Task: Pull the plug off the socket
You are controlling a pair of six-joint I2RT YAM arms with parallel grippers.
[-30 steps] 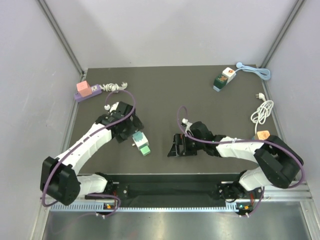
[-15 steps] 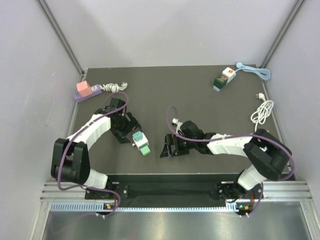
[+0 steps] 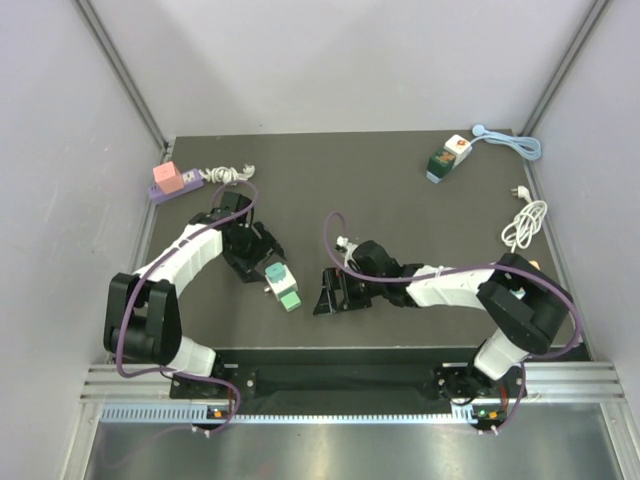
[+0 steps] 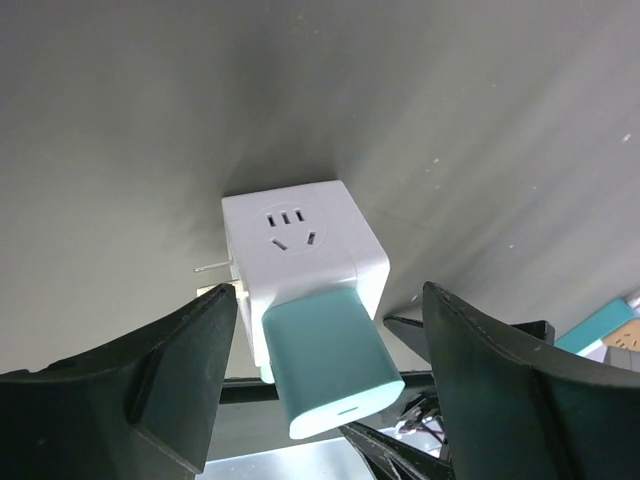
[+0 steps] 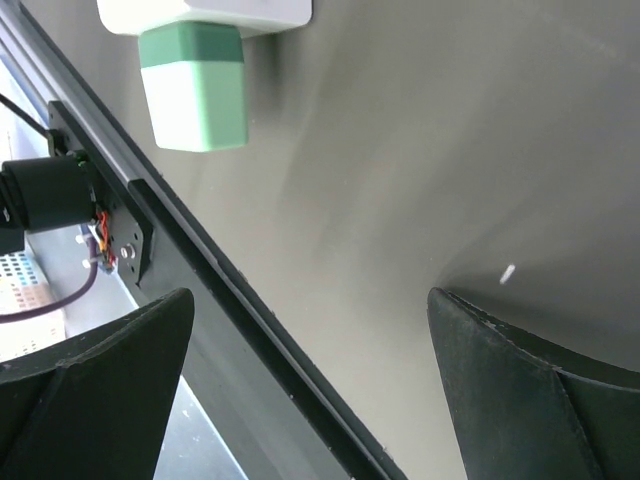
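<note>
A white cube socket [image 3: 276, 277] with a teal plug [image 3: 288, 297] stuck in it lies on the dark table, left of centre. In the left wrist view the socket [image 4: 300, 235] and plug [image 4: 328, 360] sit between my open fingers, not gripped. My left gripper [image 3: 260, 262] is open, just up-left of the socket. My right gripper [image 3: 326, 293] is open and empty, a little to the right of the plug, low over the table. In the right wrist view the plug [image 5: 195, 85] and socket [image 5: 205, 12] show at the top left.
A purple power strip with a pink plug [image 3: 167, 182] lies at the far left. A white socket with a green plug [image 3: 446, 160] and blue cable lies at the far right. A coiled white cable [image 3: 524, 224] lies at the right edge. The table's front rail [image 5: 180, 250] is close.
My right gripper has slid left toward the plug. My left arm has folded in, with its gripper staying beside the socket. The socket has not moved.
</note>
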